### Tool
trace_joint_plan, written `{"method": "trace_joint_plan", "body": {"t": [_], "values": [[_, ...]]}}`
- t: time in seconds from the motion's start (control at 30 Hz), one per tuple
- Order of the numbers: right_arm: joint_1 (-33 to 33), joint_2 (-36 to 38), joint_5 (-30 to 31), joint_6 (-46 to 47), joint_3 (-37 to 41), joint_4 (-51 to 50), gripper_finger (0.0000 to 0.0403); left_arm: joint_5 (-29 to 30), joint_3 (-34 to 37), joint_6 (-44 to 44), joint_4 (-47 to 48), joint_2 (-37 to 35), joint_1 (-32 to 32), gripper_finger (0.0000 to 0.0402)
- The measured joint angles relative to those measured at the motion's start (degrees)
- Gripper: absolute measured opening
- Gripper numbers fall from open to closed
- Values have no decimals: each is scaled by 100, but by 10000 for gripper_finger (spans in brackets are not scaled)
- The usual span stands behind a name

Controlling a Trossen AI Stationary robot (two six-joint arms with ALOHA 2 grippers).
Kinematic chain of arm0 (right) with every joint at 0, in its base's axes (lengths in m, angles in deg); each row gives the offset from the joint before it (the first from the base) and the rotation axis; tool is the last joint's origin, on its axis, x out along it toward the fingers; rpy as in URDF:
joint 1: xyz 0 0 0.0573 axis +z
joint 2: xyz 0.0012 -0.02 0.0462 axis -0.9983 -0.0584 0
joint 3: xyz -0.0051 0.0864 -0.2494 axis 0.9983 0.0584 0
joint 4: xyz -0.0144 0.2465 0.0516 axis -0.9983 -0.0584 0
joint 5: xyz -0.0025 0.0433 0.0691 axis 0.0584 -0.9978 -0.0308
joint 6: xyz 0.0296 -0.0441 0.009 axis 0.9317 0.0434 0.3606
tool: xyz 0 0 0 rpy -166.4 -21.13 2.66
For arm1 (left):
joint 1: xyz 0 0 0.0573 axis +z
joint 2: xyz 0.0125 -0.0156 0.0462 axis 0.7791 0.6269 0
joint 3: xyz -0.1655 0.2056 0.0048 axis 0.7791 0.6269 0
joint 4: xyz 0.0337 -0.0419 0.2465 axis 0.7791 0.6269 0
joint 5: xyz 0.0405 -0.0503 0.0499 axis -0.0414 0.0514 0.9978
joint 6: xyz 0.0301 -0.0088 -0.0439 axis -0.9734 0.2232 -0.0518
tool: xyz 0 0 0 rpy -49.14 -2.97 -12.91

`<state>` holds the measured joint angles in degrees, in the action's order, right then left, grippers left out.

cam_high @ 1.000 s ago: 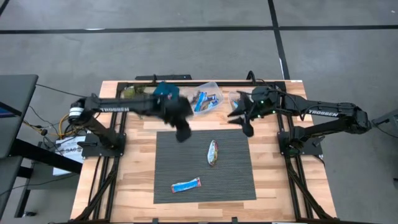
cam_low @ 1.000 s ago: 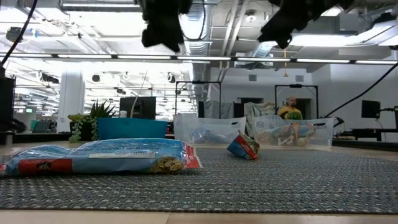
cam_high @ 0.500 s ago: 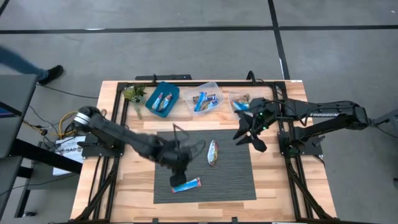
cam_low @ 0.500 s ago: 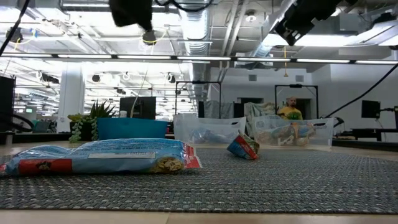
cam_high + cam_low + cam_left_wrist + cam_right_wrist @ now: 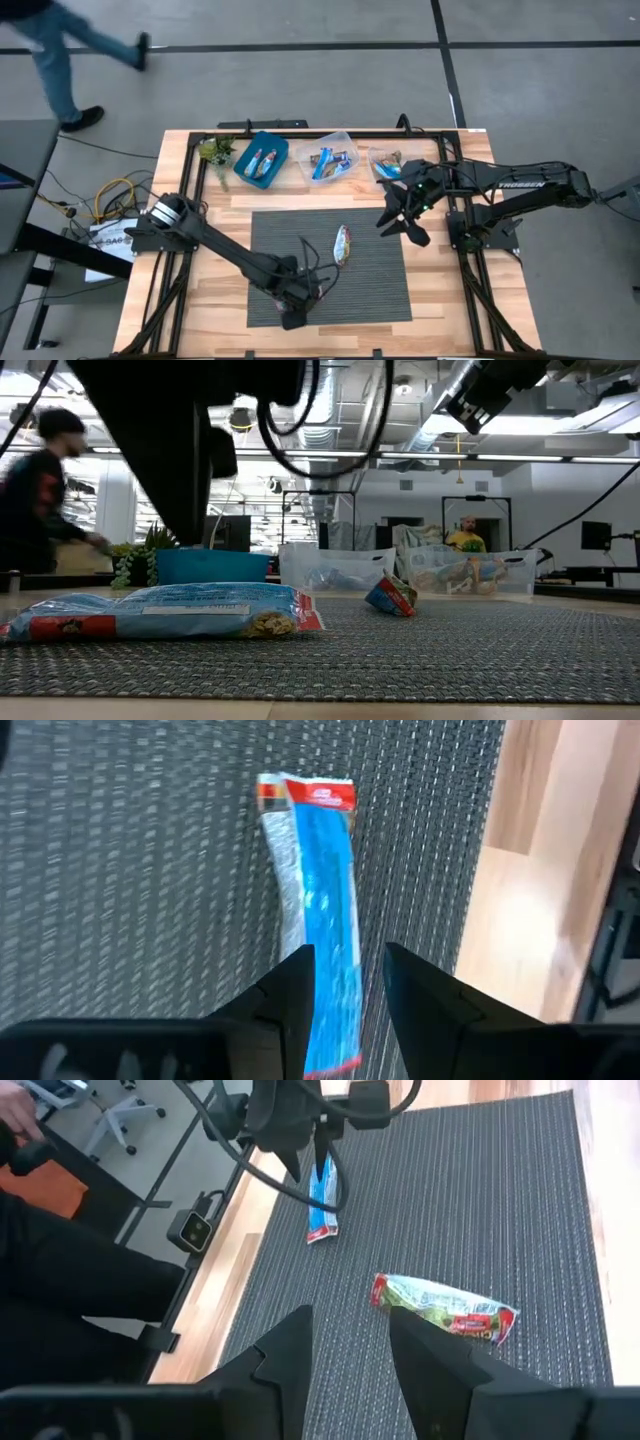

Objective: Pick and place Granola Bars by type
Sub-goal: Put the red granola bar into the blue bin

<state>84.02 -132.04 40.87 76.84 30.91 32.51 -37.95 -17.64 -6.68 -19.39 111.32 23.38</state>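
Two bars (image 5: 322, 1200) on mat, three bins (image 5: 262, 159)

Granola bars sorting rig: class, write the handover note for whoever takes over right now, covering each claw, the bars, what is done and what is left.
Left claw: open, directly over the blue bar on the grey mat, holding nothing.
Right claw: open, empty, hovering at the mat's far right corner.
Bars: the blue one and a green-silver bar lie on the mat. Others sit in the teal bin and two clear bins.
Done: most bars binned.
Left: pick up both mat bars and bin them by type.
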Motion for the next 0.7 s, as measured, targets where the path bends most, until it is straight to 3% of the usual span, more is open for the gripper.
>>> {"method": "trace_joint_plan", "body": {"t": [0.43, 0.7], "values": [[0, 0, -12, -12, 0, -62, 126, 128, 0, -6, -304, 481, 0, 107], [-2, 2, -11, -47, 0, -62, 126, 63, 0, 81, -316, 494, 3, 8]]}}
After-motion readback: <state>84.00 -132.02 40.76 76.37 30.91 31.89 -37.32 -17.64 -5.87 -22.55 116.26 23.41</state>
